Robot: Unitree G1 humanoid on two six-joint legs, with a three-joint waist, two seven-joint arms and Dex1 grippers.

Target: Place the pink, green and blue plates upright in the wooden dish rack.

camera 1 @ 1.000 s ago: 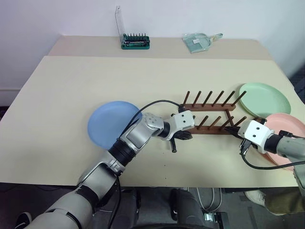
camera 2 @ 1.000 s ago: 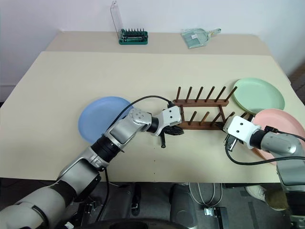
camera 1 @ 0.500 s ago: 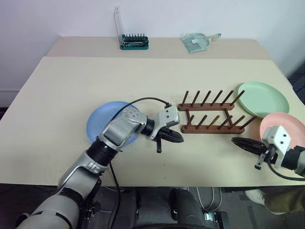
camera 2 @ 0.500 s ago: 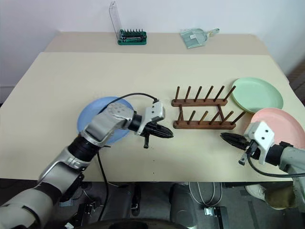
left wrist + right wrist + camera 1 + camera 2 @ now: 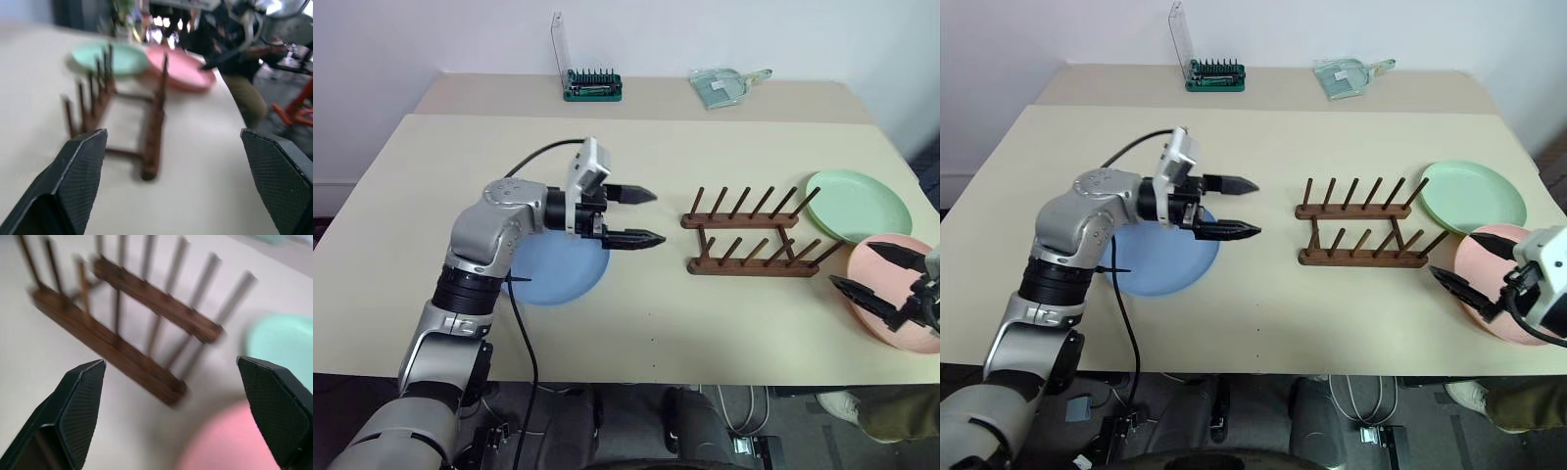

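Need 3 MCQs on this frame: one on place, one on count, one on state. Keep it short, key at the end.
1. Where does the blue plate lie?
A. flat on the table, under the left gripper
B. upright in the rack
C. stacked on the green plate

2. How many plates stand in the wooden dish rack?
A. two
B. one
C. none

3. How does the right gripper stand?
A. shut on the pink plate
B. open, over the pink plate's left edge
C. shut, resting on the rack

Key: 1 A, the blue disc lies flat below the open left gripper; 2 C, all pegs are bare, and the green plate and pink plate lie flat beside the rack; 3 B, its two fingers are spread wide with nothing between them.
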